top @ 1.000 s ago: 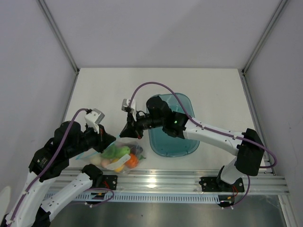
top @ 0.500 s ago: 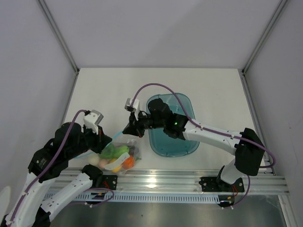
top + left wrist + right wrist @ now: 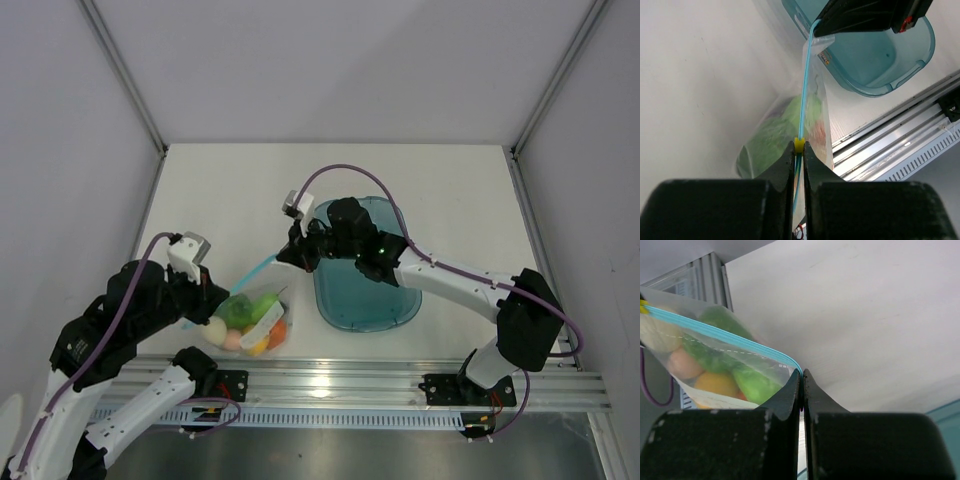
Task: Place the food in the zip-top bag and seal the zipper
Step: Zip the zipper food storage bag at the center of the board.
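The zip-top bag (image 3: 252,318) hangs between my two grippers near the table's front left. It holds the food: green pieces (image 3: 752,382), an orange one (image 3: 715,382) and a pale one (image 3: 217,330). The light blue zipper (image 3: 258,268) is stretched taut between the grippers. My left gripper (image 3: 799,150) is shut on the zipper at its small yellow slider (image 3: 799,144). My right gripper (image 3: 801,377) is shut on the bag's far corner at the zipper's end (image 3: 792,362). In the top view the left gripper (image 3: 207,303) is at the bag's left end and the right gripper (image 3: 285,258) is up right.
A teal translucent tray (image 3: 385,305) lies right of the bag, under my right arm, and also shows in the left wrist view (image 3: 900,55). The aluminium rail (image 3: 330,385) runs along the near table edge just below the bag.
My right gripper has moved up and to the right with the bag's corner, pulling the zipper straight. The bag has stayed about where it was and my left gripper has barely moved.
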Controlling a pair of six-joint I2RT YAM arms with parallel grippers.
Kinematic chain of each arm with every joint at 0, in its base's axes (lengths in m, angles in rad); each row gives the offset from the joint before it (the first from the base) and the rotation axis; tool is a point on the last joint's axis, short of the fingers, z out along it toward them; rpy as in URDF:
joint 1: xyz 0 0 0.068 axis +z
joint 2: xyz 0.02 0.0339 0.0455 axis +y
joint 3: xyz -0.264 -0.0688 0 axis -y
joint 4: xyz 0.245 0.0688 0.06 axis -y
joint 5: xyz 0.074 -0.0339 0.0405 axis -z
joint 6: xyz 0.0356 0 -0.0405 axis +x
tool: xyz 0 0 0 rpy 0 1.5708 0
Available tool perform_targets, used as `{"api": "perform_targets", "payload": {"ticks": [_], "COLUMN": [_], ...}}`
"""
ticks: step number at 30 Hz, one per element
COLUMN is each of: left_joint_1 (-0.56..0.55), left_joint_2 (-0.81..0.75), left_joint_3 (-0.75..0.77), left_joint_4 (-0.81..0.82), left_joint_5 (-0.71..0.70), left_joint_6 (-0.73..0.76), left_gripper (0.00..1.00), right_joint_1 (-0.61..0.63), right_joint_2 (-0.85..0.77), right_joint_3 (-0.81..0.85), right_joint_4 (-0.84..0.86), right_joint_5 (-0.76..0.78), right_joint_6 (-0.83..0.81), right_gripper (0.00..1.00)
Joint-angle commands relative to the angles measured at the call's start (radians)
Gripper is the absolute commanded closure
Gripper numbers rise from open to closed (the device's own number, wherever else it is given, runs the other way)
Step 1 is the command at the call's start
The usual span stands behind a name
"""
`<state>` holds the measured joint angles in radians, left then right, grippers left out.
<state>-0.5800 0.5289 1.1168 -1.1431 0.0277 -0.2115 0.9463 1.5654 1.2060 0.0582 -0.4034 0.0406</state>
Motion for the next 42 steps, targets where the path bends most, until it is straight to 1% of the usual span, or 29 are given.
{"api": "perform_targets", "payload": {"ticks": [1, 13, 18, 19, 26, 31, 33, 38, 41, 42], "left_joint_1": [0.002, 0.002, 0.003, 0.002, 0.003, 0.002, 0.002, 0.002, 0.003, 0.003], "left_joint_2": [-0.010, -0.009, -0.021, -0.023, -0.030, -0.037, -0.038, -0.046, -0.046, -0.046], "left_joint_3": [0.058, 0.075, 0.077, 0.078, 0.100, 0.106, 0.103, 0.068, 0.049, 0.038], "left_joint_4": [-0.046, -0.079, -0.089, -0.090, -0.119, -0.136, -0.136, -0.119, -0.099, -0.086], "left_joint_5": [-0.023, -0.023, -0.023, -0.052, -0.061, -0.068, -0.060, -0.060, -0.078, -0.086], "left_joint_6": [-0.016, -0.017, -0.020, -0.023, -0.035, -0.046, -0.051, -0.063, -0.083, -0.094], "left_gripper": [0.93, 0.93, 0.93, 0.93, 0.93, 0.96, 1.00, 1.00, 0.89, 0.83], "right_joint_1": [-0.055, -0.109, -0.118, -0.119, -0.126, -0.126, -0.126, -0.116, -0.098, -0.093], "right_joint_2": [-0.018, 0.021, 0.027, 0.030, 0.045, 0.051, 0.051, 0.039, 0.038, 0.041], "right_joint_3": [-0.019, -0.033, -0.020, -0.016, 0.004, 0.010, 0.009, 0.013, 0.033, 0.041], "right_joint_4": [0.009, 0.058, 0.052, 0.049, 0.045, 0.045, 0.043, 0.043, 0.029, 0.026], "right_joint_5": [0.115, 0.150, 0.155, 0.155, 0.166, 0.163, 0.163, 0.156, 0.175, 0.179], "right_joint_6": [-0.036, -0.018, -0.019, -0.021, -0.028, -0.027, -0.025, -0.021, -0.018, -0.018], "right_gripper": [1.00, 1.00, 1.00, 1.00, 1.00, 1.00, 1.00, 1.00, 1.00, 1.00]}}
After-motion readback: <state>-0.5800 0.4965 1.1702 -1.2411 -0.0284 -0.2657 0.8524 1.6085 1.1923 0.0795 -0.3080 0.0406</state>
